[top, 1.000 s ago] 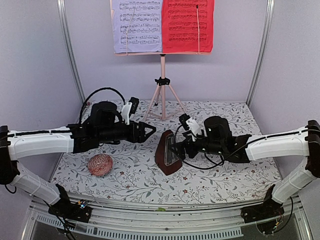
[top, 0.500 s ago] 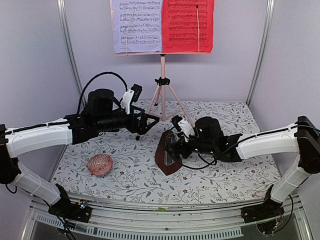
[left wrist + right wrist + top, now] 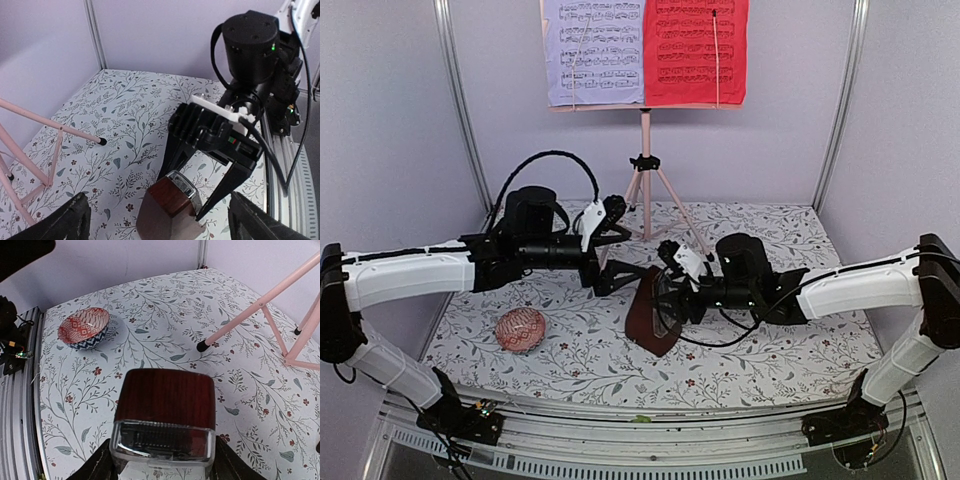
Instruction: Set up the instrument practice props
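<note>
The pink tripod music stand point(image 3: 645, 150) stands at the back with a lavender page point(image 3: 593, 50) and a red page point(image 3: 695, 50) on its desk. The dark red-brown metronome point(image 3: 650, 315) sits on the floral cloth at centre. My right gripper point(image 3: 665, 300) reaches in from the right, and its fingers point(image 3: 100, 462) press both sides of the metronome point(image 3: 167, 400) at its clear front. My left gripper point(image 3: 625, 250) hovers just left of and above the metronome point(image 3: 172, 205), open wide, its jaws apart from the metronome.
A red patterned bowl point(image 3: 521, 330) lies at the front left of the floral cloth point(image 3: 770, 350). The stand's pink legs point(image 3: 260, 310) spread out close behind the metronome. Metal frame posts point(image 3: 460, 100) and white walls close in the sides and back.
My left gripper has opened fully and swung right over the metronome. My right gripper has pushed forward and narrowed its jaws onto the metronome's sides.
</note>
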Controlling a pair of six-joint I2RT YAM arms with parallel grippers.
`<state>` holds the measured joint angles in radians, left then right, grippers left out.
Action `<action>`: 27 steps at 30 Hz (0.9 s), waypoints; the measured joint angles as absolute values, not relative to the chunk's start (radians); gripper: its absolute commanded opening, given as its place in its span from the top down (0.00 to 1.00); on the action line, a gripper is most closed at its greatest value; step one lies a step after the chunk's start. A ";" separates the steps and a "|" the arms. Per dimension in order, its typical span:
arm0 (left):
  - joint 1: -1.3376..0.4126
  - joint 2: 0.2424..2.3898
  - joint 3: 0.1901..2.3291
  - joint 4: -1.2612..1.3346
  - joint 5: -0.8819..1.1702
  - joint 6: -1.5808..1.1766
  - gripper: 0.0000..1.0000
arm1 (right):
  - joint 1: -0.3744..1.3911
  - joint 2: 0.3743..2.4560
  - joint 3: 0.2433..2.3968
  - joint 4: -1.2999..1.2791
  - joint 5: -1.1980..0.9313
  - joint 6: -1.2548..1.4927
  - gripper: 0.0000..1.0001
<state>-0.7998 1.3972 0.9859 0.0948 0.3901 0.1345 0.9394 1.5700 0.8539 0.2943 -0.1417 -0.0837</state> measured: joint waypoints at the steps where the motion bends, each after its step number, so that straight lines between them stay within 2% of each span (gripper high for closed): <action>1: -0.800 1.397 0.973 0.110 0.413 0.157 0.04 | 0.938 1.562 0.847 0.292 -0.165 -0.093 0.55; 4: -0.800 1.399 0.936 0.137 0.464 0.215 0.04 | 0.937 1.546 0.836 0.277 -0.229 -0.115 0.55; 12: -0.800 1.449 0.909 0.146 0.639 0.326 0.08 | 0.937 1.507 0.810 0.240 -0.352 -0.154 0.44; 21: -0.800 1.531 0.913 0.136 0.752 0.387 0.12 | 0.939 1.468 0.802 0.178 -0.396 -0.149 0.15; 27: -0.807 1.593 0.939 0.124 0.775 0.414 0.17 | 0.942 1.442 0.789 0.159 -0.392 -0.146 0.12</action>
